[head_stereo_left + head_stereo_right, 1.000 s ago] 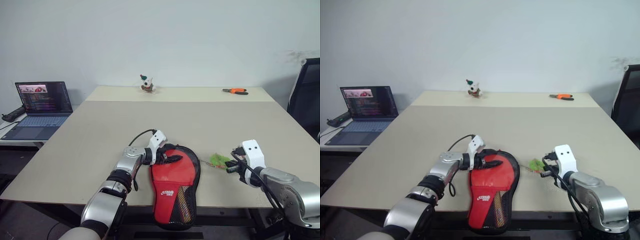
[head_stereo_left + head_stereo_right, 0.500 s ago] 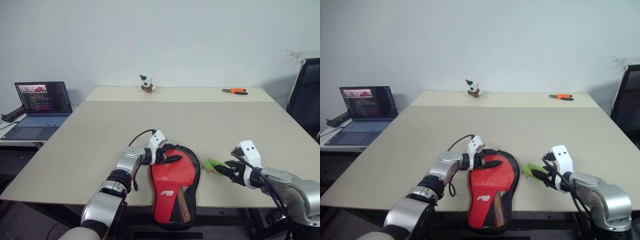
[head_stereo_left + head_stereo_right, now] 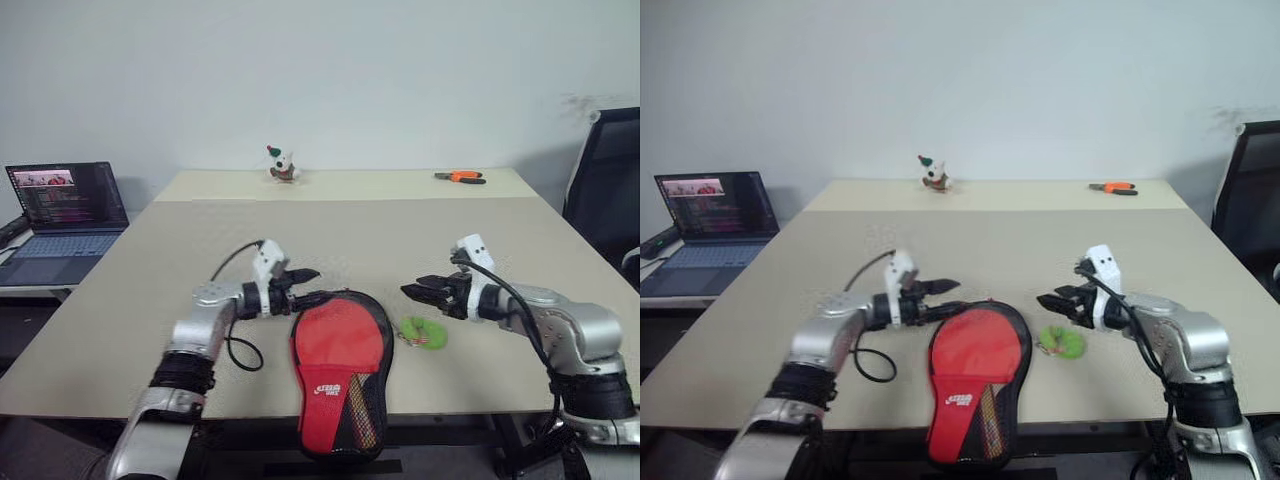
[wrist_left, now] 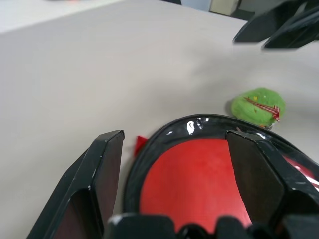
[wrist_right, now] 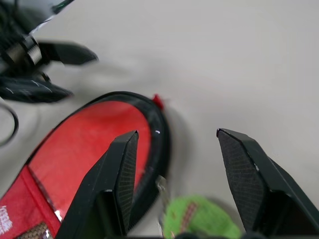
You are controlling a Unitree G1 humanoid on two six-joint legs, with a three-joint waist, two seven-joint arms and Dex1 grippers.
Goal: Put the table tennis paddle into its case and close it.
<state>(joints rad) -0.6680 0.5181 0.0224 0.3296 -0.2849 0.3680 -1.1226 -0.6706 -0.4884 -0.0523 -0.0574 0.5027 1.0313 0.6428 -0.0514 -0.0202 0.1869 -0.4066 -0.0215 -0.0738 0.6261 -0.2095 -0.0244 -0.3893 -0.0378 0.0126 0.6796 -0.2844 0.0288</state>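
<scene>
The case (image 3: 335,365) lies flat at the table's near edge, red side with black mesh up, its round end pointing away from me. Its green pull tag (image 3: 422,332) rests on the table just right of the round end. The table tennis paddle is hidden. My left gripper (image 3: 312,284) hovers open just left of the case's round end, apart from it, and its wrist view looks onto the case's rim (image 4: 164,137). My right gripper (image 3: 412,292) hangs open above the tag (image 5: 199,219), holding nothing.
An open laptop (image 3: 60,215) sits on a side table at the left. A small toy figure (image 3: 279,165) and orange pliers (image 3: 460,177) lie at the table's far edge. A black chair (image 3: 605,190) stands at the right.
The camera has shifted. My right gripper opened, let go of the green tag, then rose and swung left. My left gripper lifted off the case's round end and drew back to the left.
</scene>
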